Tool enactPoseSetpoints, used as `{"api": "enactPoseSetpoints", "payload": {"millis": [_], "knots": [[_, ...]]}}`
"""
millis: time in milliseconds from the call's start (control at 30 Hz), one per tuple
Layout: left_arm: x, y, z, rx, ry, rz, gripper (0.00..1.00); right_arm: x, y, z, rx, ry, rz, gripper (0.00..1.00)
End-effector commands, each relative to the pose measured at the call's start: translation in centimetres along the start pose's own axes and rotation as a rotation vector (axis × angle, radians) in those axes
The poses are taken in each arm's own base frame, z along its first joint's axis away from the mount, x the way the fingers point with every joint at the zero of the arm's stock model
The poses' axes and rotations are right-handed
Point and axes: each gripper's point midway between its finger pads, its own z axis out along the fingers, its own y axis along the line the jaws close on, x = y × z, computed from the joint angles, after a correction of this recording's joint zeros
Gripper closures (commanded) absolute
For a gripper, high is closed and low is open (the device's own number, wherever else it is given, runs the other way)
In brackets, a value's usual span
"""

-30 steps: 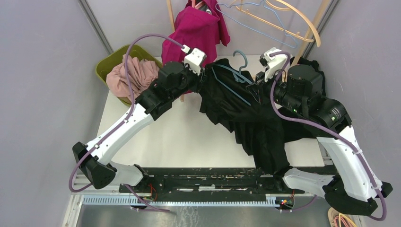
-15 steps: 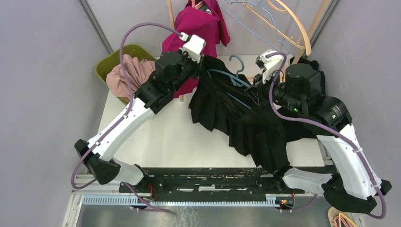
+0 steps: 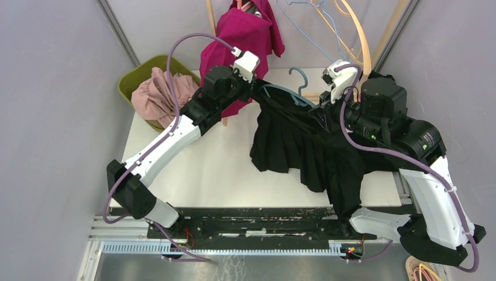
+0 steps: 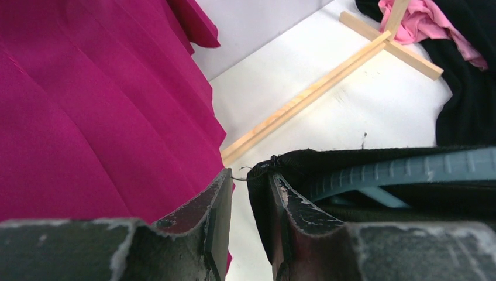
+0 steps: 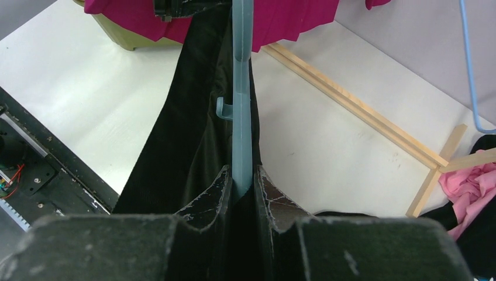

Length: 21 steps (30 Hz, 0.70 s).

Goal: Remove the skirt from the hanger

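While the right gripper [image 5: 241, 172] stands clamped on the bar of the pale blue plastic hanger [image 5: 241, 117], the black pleated skirt [image 3: 292, 146] drapes from it over the white table [image 3: 205, 164], between the arms. The left gripper [image 4: 250, 178] has its fingers slightly apart about the waistband corner at the hanger's tip; whether they bite, I can't tell. The next move, I'd say, is opening the left gripper to take a fresh grip. The hanging magenta garment [image 3: 240, 35] crowds the left wrist, with the wooden rack foot [image 5: 351, 108] below.
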Motion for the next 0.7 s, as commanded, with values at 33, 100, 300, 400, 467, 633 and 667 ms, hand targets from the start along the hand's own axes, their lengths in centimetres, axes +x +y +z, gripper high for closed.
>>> {"api": "enactPoseSetpoints", "payload": {"millis": [33,100,300,400,467,633,667], "knots": [[3.1,5.6,-1.4,-0.192,0.063,0.011,0.66,-3.2,-1.1,-3.0,0.058,-0.137,-0.019,0.99],[4.4,5.4,-1.6,-0.184,0.086,0.018,0.66,-3.6,-1.2,-3.0,0.063,-0.147,-0.023,0.99],[7.3,5.2,-1.5,-0.17,0.135,0.011,0.67,-5.3,-2.2,-4.4,0.118,-0.219,-0.016,0.99],[7.5,4.5,-1.5,-0.137,0.139,-0.01,0.67,-6.1,-2.4,-3.6,0.135,-0.291,0.037,0.99],[7.3,4.2,-1.7,-0.121,0.134,-0.022,0.67,-6.9,-2.4,-2.8,0.139,-0.345,0.069,0.99],[6.2,3.9,-2.5,-0.104,0.118,-0.046,0.67,-8.9,-2.1,-0.1,0.119,-0.416,0.092,0.99],[6.0,3.8,-2.8,-0.1,0.114,-0.052,0.67,-9.3,-2.1,0.5,0.119,-0.424,0.092,0.99]]}}
